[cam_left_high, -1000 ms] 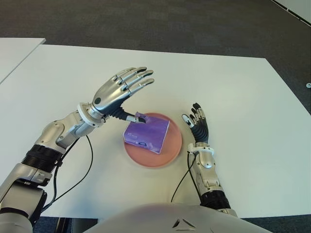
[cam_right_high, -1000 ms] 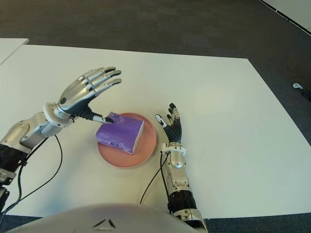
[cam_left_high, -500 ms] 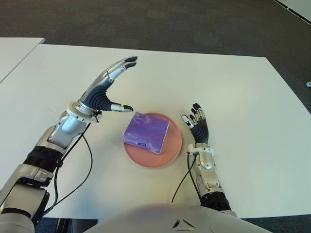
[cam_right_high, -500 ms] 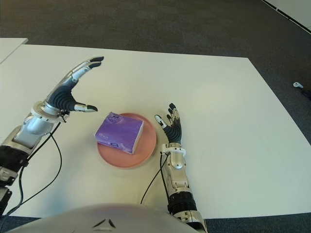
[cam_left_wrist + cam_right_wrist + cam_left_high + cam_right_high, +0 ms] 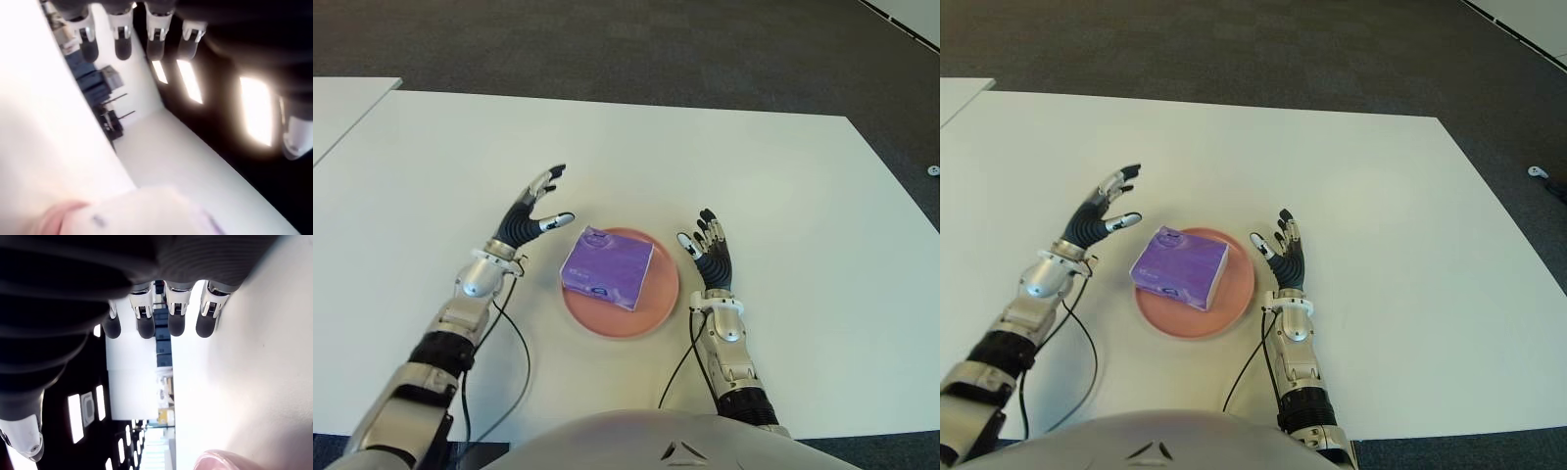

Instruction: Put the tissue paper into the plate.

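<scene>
A purple pack of tissue paper (image 5: 608, 267) lies flat inside the round pink plate (image 5: 654, 305) near the table's front middle. My left hand (image 5: 534, 206) is just left of the plate, low over the table, fingers spread and holding nothing. My right hand (image 5: 708, 252) shows right of the plate's rim, palm toward the plate, fingers straight and apart. In the left wrist view the plate's edge (image 5: 54, 218) and the pale blurred pack (image 5: 151, 211) show beyond the straight fingers (image 5: 122, 29).
The white table (image 5: 773, 186) stretches wide behind and to both sides of the plate. A second white table (image 5: 342, 103) stands at the far left. Black cables (image 5: 514, 343) trail from both wrists toward the front edge. Dark carpet lies beyond.
My left hand drew back from the tissue pack to the left and came down toward the table. The pack stays in the plate. The right hand has not moved.
</scene>
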`<state>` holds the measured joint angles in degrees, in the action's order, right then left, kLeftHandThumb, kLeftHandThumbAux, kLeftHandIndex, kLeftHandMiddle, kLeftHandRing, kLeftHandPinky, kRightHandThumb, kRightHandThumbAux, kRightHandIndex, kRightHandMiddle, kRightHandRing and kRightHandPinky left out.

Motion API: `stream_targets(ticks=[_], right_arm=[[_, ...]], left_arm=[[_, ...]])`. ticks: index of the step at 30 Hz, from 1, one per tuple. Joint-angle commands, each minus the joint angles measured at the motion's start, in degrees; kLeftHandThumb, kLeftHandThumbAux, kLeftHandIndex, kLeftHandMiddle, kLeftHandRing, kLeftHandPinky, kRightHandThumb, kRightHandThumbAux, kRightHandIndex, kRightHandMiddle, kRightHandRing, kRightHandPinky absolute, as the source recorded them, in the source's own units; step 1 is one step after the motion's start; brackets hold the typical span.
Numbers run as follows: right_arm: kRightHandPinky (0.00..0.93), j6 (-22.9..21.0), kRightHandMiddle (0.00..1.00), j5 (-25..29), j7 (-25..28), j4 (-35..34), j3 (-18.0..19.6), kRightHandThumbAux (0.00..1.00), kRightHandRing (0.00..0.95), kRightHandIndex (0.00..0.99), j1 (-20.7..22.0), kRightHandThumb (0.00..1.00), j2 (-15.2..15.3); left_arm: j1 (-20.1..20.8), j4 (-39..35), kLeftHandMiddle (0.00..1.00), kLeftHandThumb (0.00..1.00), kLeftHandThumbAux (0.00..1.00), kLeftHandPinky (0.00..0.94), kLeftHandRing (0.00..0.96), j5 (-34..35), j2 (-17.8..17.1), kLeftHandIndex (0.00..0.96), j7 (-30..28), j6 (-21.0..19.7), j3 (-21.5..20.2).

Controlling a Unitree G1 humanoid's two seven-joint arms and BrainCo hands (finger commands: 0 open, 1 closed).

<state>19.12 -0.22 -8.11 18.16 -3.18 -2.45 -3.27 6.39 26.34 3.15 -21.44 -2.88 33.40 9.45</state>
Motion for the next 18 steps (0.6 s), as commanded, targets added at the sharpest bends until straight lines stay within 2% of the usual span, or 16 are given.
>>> stream_targets(ticks=[1,10,18], right_arm=[[0.0,-6.9,0.0,0.3,0.3,4.9,0.0,0.595,0.0,0.0,-5.8,0.137,-1.5],[0.0,-8.0,0.0,0.7,0.4,4.3,0.1,0.61,0.0,0.0,-6.2,0.129,-1.6],[0.0,-7.4,0.0,0.4,0.4,4.1,-0.1,0.62,0.0,0.0,-6.4,0.126,-1.7]], left_arm=[[-1.5,-0.2,0.0,0.0,0.444,0.0,0.0,-0.9,3.2,0.0,1.0,-4.4,-2.2],[-3.4,1.8,0.0,0.0,0.408,0.0,0.0,-1.6,8.3,0.0,0.8,-4.0,-4.2],[-4.3,2.4,0.0,0.0,0.388,0.0,0.0,-2.1,10.8,0.0,1.0,-5.3,-5.6]])
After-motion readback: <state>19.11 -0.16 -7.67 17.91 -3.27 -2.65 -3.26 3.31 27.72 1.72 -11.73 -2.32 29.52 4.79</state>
